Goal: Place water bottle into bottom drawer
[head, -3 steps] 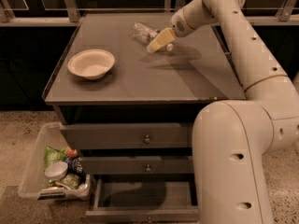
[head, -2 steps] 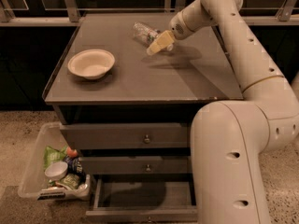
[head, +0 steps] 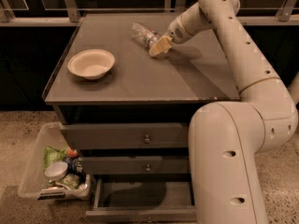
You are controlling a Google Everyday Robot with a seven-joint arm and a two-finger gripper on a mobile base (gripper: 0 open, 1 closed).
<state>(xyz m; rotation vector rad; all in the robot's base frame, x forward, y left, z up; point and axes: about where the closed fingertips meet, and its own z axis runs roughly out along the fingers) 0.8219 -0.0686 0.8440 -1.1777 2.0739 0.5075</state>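
The water bottle [head: 143, 34], clear crinkled plastic, lies on its side at the back middle of the cabinet top [head: 187, 78]. My gripper [head: 159, 45] reaches in from the right, its cream fingers right at the bottle's near end, seemingly touching it. The bottom drawer [head: 145, 199] is pulled out under the two shut drawers, and its grey box looks empty.
A cream round bowl [head: 91, 63] sits on the left of the cabinet top. A clear plastic bin [head: 51, 171] with packets and a small cup stands on the floor at the left. My arm's large white links fill the right side.
The gripper has stayed next to the bottle, with little visible movement. The bottle has shifted slightly left; the bowl has not moved.
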